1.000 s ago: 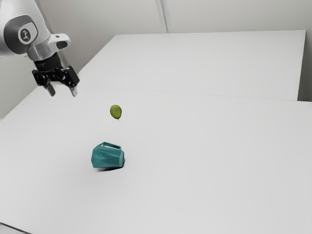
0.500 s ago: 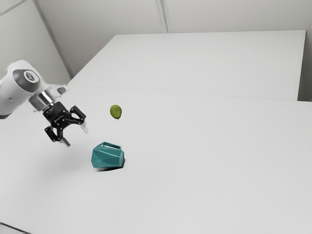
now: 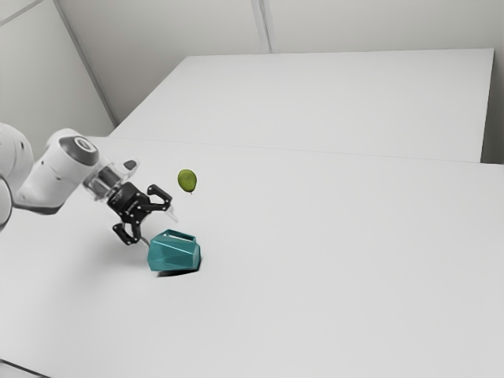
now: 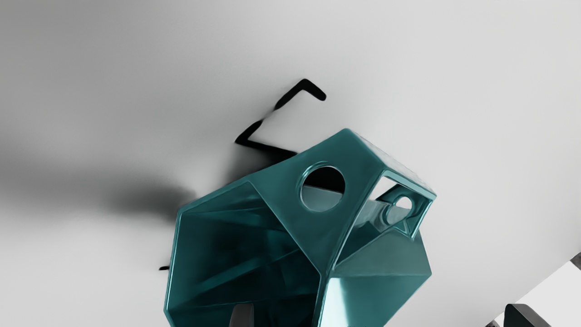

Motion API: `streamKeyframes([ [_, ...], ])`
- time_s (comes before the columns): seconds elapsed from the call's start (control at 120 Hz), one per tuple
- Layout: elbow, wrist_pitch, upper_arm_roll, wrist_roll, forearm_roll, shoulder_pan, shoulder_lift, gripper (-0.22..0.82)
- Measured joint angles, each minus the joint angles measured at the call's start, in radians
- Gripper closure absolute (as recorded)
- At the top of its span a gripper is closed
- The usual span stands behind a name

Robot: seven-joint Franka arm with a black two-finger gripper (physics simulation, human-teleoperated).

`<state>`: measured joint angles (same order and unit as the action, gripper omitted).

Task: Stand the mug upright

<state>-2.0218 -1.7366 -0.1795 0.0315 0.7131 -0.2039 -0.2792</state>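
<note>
The teal mug (image 3: 174,253) lies on its side on the white table, its handle pointing up, in the exterior view. My gripper (image 3: 161,229) is beside the mug's end on the exterior view's left, tilted toward it, with its fingers apart. Seen from the wrist, the mug (image 4: 354,290) turns its open mouth and its handle toward the camera. The open gripper (image 4: 379,315) has one fingertip in front of the mouth and the other out past the mug's side. Whether a finger touches the mug cannot be told.
A green balloon-like object (image 3: 187,180) is a little behind the mug, near the gripper. The white table (image 3: 331,276) extends toward the exterior view's right, with a white panel (image 3: 331,98) at the back.
My arm has come down and toward the exterior view's right, from high above the table to the mug's end, and the hand has tilted. The mug has not moved.
</note>
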Motion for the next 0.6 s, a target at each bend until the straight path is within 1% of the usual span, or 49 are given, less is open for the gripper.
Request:
streamKeyframes([
  [0.208,-0.008,-0.006,0.021,-0.005,0.077,0.002,-0.023,0.00],
  [0.233,-0.008,-0.007,0.022,-0.006,0.082,0.002,-0.025,0.02],
  [0.275,-0.009,-0.007,0.024,-0.006,0.087,0.002,-0.026,0.11],
  [0.367,-0.009,-0.006,0.024,-0.007,0.089,0.002,-0.025,0.36],
  [0.425,-0.008,-0.005,0.024,-0.007,0.089,0.001,-0.023,0.49],
  [0.492,-0.008,-0.004,0.025,-0.007,0.089,0.001,-0.021,0.58],
  [0.6,-0.005,-0.004,0.026,-0.009,0.089,0.002,-0.013,0.67],
])
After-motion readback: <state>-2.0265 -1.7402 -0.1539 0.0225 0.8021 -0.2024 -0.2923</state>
